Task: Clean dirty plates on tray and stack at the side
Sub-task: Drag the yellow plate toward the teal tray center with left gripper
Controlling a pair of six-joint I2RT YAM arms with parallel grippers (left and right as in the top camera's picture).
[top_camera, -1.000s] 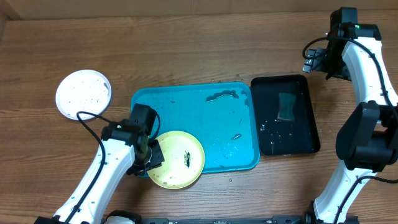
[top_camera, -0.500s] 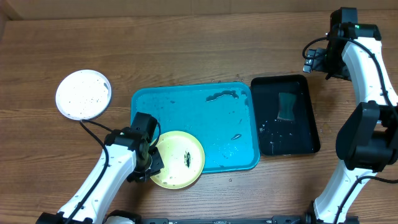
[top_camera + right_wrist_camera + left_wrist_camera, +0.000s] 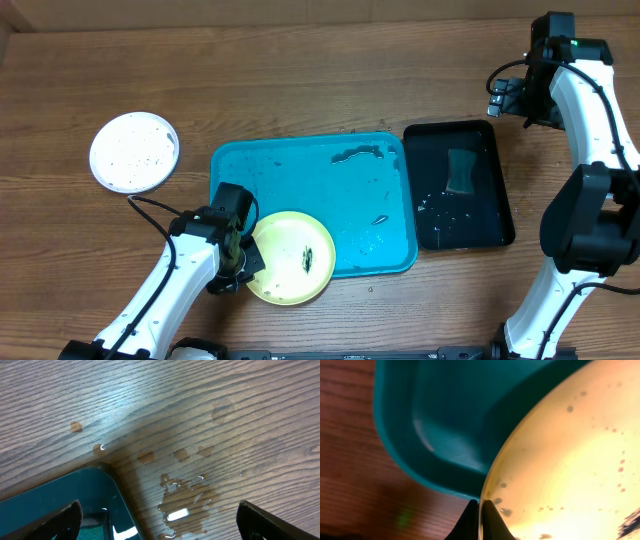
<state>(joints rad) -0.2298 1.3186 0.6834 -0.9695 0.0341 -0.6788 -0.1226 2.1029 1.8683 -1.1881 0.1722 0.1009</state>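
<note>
Left arm pulled back toward the near table edge. Left gripper [image 3: 244, 262], pinching the yellow plate [image 3: 295, 258] by its rim, nudged it slightly right along the tray's [image 3: 300, 170] near rim.

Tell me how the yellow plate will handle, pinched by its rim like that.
Probably stiff: the yellow plate keeps its round shape though the left gripper pinches only its rim. Likely slippery, since water lies on the turquoise tray beside it. It may droop or swivel, as most of it lies beyond the grip.
</note>
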